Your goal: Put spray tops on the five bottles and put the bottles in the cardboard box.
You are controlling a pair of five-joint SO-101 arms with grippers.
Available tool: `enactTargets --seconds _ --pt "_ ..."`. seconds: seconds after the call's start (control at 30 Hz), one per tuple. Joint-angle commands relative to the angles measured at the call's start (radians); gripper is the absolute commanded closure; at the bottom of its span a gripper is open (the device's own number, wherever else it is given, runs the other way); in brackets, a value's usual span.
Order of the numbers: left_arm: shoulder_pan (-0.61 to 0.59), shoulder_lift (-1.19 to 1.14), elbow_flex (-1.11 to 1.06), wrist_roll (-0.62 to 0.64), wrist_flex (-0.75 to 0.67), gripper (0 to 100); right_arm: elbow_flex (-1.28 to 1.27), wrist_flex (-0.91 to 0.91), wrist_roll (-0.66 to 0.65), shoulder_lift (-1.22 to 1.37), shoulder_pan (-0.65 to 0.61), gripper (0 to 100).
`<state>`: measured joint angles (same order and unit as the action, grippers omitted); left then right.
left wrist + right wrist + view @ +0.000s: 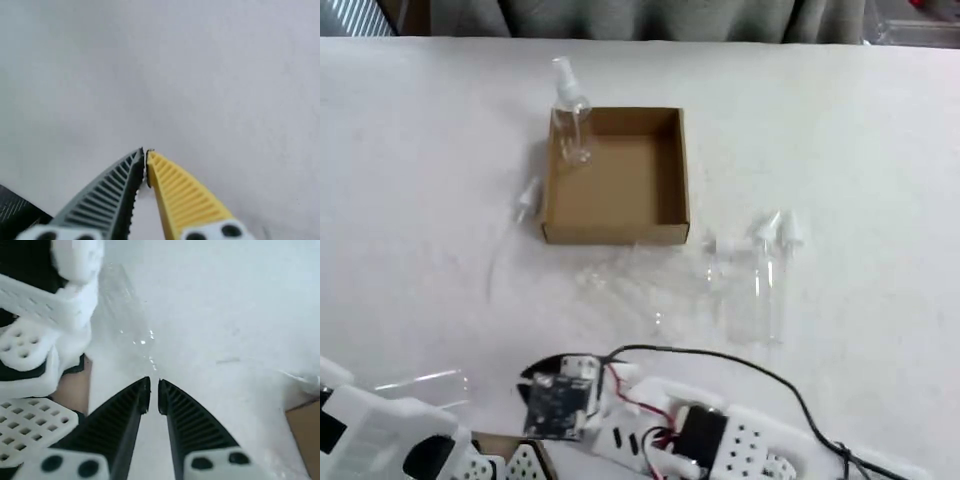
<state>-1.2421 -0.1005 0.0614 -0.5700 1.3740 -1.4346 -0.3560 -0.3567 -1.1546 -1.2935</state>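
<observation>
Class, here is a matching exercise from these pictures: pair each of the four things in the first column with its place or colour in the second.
1 capped bottle
2 loose spray top
3 left gripper
4 right gripper

A black fingers
B upright in the cardboard box
C one grey finger, one yellow
D lying on the table beside the box

Pairs: 1-B; 2-D; 3-C; 4-A

Open cardboard box (620, 190) holds one upright spray-topped bottle (571, 125); clear bottles (760, 285) rest near it.
</observation>
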Motion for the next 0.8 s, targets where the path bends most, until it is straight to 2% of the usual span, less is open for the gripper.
enactTargets --seconds 0.0,0.33,0.77 --pt "-0.007 -0.015 0.103 0.018 0.034 98 0.025 0.186 -0.003 0.186 -0.062 98.1" --pt "-0.007 -0.051 0.192 0.02 0.074 98 0.272 0.372 -0.002 0.763 -0.071 98.1" --pt "-0.005 -0.051 0.186 0.018 0.068 98 0.474 0.423 -0.002 1.102 -0.07 98.1"
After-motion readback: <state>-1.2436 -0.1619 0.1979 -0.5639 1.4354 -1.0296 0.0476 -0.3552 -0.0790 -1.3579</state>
